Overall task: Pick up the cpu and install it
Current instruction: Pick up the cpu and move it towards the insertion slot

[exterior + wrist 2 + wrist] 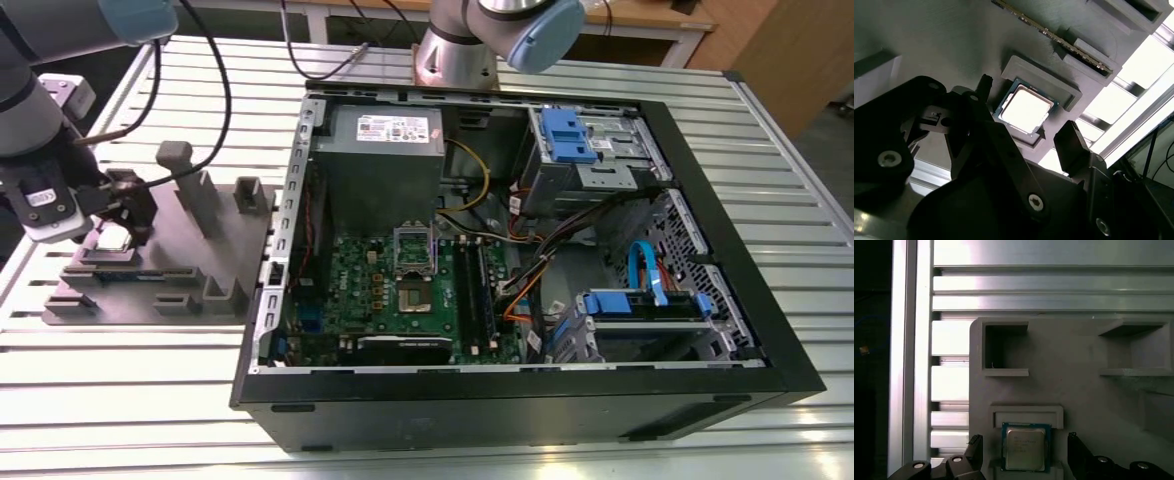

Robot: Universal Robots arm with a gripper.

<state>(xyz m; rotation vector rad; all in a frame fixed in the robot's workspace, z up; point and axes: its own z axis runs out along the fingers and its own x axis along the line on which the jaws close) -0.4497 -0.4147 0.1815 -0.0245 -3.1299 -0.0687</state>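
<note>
Catches the gripper (1024,445) poised over the grey holder block (1079,355), spread wide and clasping nothing. Puts the cpu (1025,449) flat in a shallow square pocket of that block, shiny top up, between the two dark fingers (974,450), with a gap on each side in both wrist views. Looks clear of any contact, though height above the chip is hard to judge. Has a long memory stick (1054,37) set in a slot of the block, near the pocket. In the exterior view, sets the block on the slatted metal table (134,400), with the open computer case (534,400) just beside the block on the exterior view's right, and the empty motherboard socket (416,272) inside, well apart from the block.
</note>
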